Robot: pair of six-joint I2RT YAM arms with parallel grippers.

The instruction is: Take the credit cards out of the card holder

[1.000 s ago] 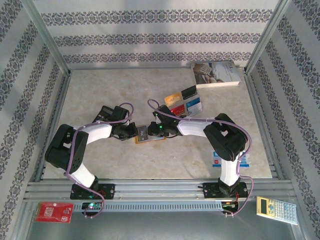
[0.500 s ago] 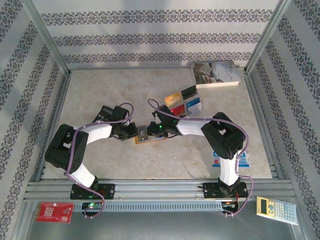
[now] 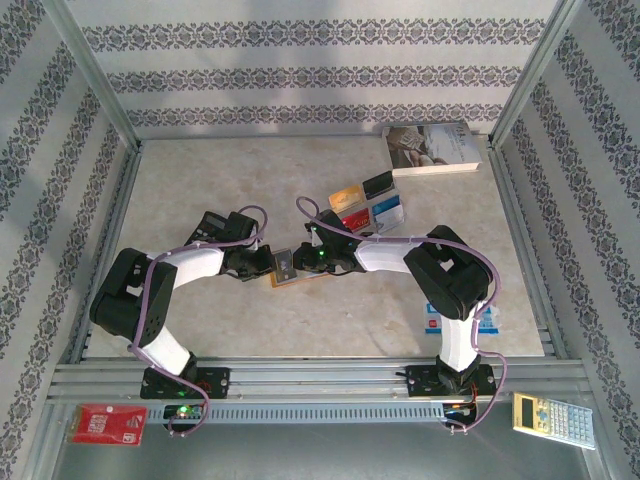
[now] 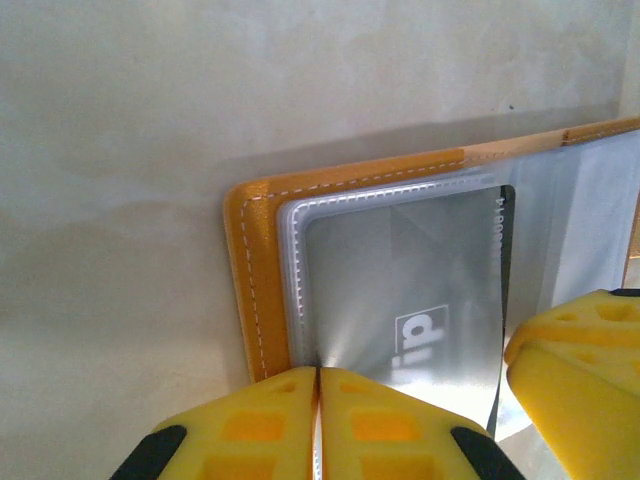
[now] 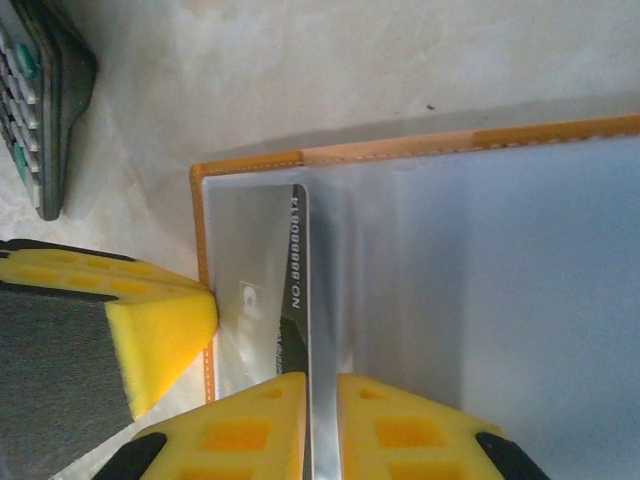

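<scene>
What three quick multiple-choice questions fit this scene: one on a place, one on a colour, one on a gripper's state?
1. Where does the book lie?
A. far right corner of the table
B. near left corner
C. under the left arm

2. What colour is the card holder along its stitched rim?
A. green
B. orange
C. black

3. How is the right gripper?
A. wide open
B. shut on nothing
C. part open around a silver card

Answers:
1. A, the top view shows it by the back wall at the right.
2. B, the rim is orange in both wrist views.
3. C, the card stands edge-on between its part-open jaws.
</scene>
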